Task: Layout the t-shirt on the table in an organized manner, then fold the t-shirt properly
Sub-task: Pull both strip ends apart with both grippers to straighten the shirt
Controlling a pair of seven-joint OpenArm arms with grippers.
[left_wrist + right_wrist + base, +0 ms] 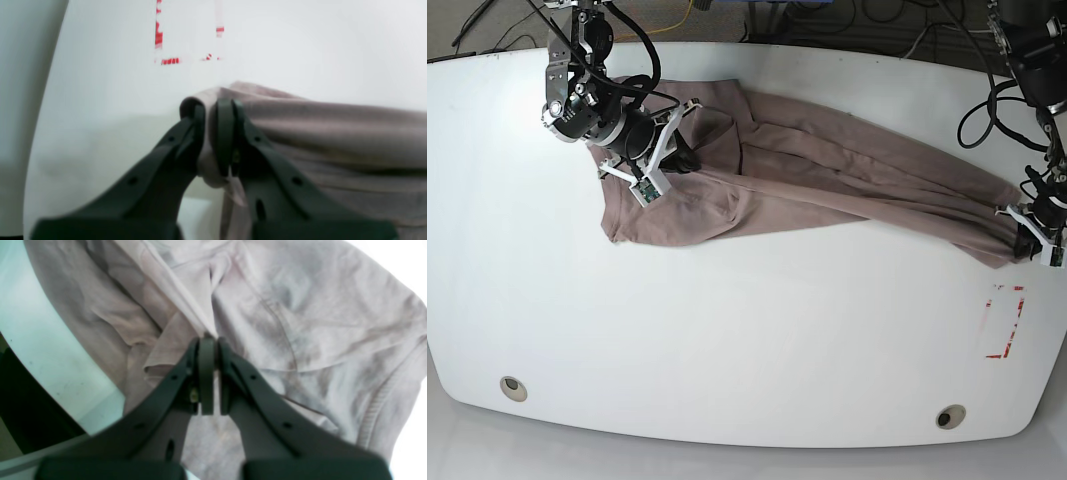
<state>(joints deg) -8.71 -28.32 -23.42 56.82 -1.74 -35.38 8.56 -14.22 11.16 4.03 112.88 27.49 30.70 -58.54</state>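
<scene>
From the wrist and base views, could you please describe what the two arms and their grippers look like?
The left gripper and the right gripper both have dark, matte fingers that taper to flat pads, with small round holes along each finger. In the base view, the arms are dark with silvery metal joints, white brackets near the grippers and black cables looping alongside.

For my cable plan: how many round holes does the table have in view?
2. One hole is near the front edge of the table at the base view's left, the other hole near the front right. The t-shirt may hide more.
</scene>
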